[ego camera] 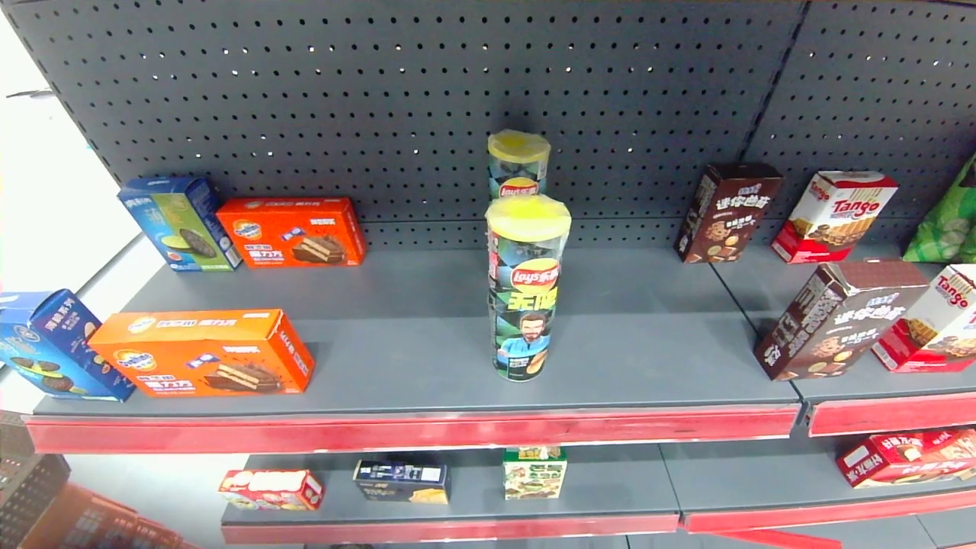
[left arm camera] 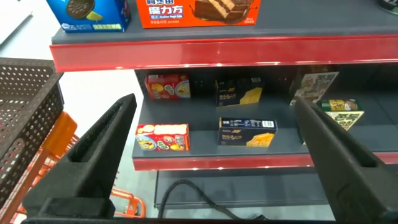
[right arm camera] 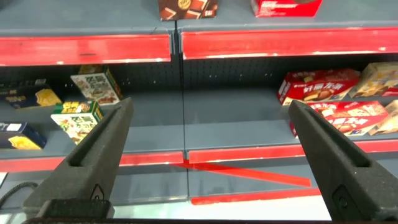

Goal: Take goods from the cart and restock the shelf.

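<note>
On the upper shelf [ego camera: 427, 343] stand two chip canisters with yellow lids, one at the front [ego camera: 526, 286] and one behind it [ego camera: 518, 164]. Orange cake boxes [ego camera: 206, 354] and blue cookie boxes [ego camera: 53, 347] lie to their left, brown cookie boxes [ego camera: 835, 320] and red wafer boxes [ego camera: 835, 206] to their right. My left gripper [left arm camera: 214, 102] is open and holds nothing, low before the lower shelf [left arm camera: 230, 163]. My right gripper [right arm camera: 211, 104] is open as well, with nothing in it, facing the lower shelves [right arm camera: 249, 152]. The cart's dark mesh basket [left arm camera: 25, 112] is beside the left gripper.
A green bag [ego camera: 949, 221] lies at the upper shelf's far right. Small boxes [ego camera: 400, 480] sit in rows on the lower shelf. The orange cart frame [ego camera: 76, 518] is at the bottom left. Bare shelf surface lies on both sides of the canisters.
</note>
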Controlling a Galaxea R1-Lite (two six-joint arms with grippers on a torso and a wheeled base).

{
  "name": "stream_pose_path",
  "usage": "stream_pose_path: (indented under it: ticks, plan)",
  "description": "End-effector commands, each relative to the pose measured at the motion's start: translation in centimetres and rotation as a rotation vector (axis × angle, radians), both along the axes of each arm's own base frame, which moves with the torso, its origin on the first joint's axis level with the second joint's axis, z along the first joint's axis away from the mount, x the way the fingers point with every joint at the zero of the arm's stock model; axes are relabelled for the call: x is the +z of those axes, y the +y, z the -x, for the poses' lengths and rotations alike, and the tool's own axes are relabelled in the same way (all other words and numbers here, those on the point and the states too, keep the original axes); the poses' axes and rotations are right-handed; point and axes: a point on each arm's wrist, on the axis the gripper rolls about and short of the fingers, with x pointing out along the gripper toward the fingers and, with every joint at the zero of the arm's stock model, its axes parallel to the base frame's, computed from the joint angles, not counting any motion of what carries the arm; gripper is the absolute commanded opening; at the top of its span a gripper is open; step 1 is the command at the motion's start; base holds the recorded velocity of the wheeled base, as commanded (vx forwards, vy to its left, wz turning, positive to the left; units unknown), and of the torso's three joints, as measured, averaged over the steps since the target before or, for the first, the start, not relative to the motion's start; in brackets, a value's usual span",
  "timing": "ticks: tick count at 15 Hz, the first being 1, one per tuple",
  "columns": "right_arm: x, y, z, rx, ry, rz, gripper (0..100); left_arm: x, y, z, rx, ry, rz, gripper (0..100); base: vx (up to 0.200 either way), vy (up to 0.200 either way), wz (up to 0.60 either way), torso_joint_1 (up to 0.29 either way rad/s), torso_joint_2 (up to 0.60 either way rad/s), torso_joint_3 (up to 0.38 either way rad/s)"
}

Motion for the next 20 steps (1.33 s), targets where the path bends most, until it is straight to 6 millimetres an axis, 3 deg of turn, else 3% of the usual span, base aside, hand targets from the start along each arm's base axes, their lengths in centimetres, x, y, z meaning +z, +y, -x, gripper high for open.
stream_pose_path:
  ticks: [1, 20]
  plan:
    - [-0.01, 0.00, -0.01, -0.001, 0.002, 0.001, 100, 0.01, 0.00, 0.00, 0.000, -0.001, 0.000, 100, 0.000, 0.000, 0.00, 0.000, 0.00, 0.000]
    - [0.00, 0.00, -0.02, -0.001, 0.004, 0.001, 100, 0.01, 0.00, 0.00, 0.000, -0.001, 0.000, 100, 0.000, 0.000, 0.00, 0.000, 0.00, 0.000]
